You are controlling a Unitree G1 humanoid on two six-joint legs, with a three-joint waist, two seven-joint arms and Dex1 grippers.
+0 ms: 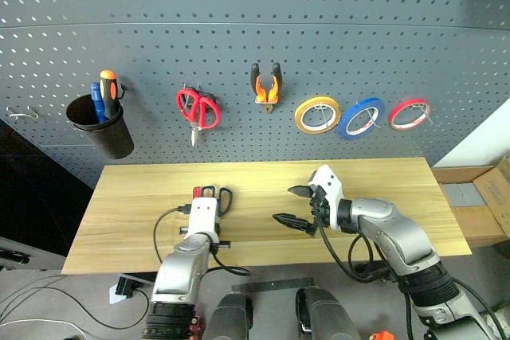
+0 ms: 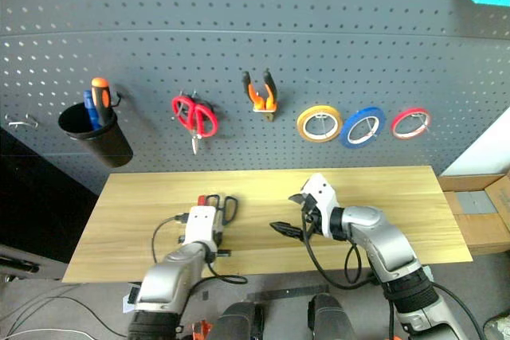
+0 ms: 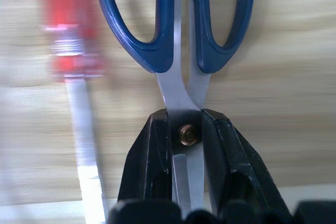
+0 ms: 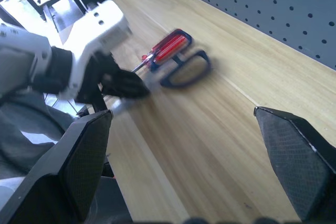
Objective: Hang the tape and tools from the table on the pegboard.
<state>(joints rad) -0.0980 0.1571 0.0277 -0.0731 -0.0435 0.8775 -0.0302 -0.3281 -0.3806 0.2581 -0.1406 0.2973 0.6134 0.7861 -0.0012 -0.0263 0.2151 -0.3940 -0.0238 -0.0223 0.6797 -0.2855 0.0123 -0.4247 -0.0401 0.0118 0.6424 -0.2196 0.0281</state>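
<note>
The left claw (image 3: 186,145) pinches the dark-blue scissors (image 3: 178,40) at the pivot (screwdriver (image 3: 71,45) alongside) near the surface (image 1: 382,189)'s front edge, presumably for a balanced lift, while the right claw (image 1: 293,206) hovers open.

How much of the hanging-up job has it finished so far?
Done: the pliers and blue tape already hang on the pegboard. In hand: the left tool is shut on the blue scissors. Left: those scissors and the red screwdriver lying on the table.

My head's two eyes look down over the table (image 1: 263,197) toward the pegboard (image 1: 239,29); my wrist cameras sit close, sharing the scissors (image 3: 178,35).
</note>
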